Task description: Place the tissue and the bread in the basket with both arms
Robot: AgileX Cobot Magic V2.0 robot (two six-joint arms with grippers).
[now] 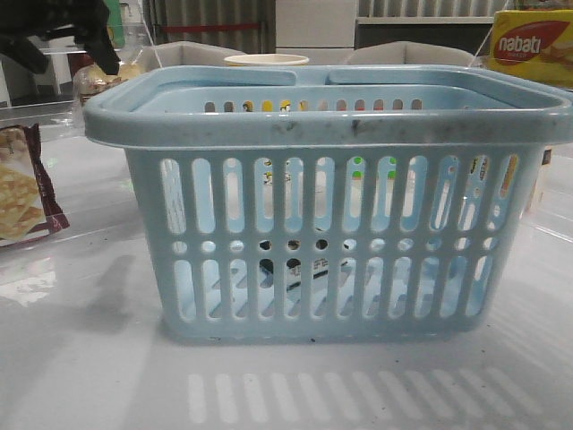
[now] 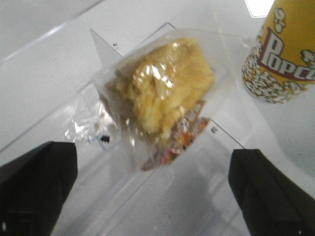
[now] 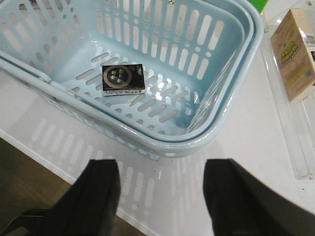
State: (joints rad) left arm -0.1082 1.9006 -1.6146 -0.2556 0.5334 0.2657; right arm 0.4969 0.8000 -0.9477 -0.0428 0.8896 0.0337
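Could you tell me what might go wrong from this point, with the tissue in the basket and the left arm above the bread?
1. The bread sits in a loose, crinkly clear bag; the open left tool may pinch only film, so the bread could slip out.
2. The popcorn cup stands close beside the bread and might get knocked as the fingers close.
3. The basket has a tall wall and wide rim; a low carry could snag there. The tissue already lies inside.
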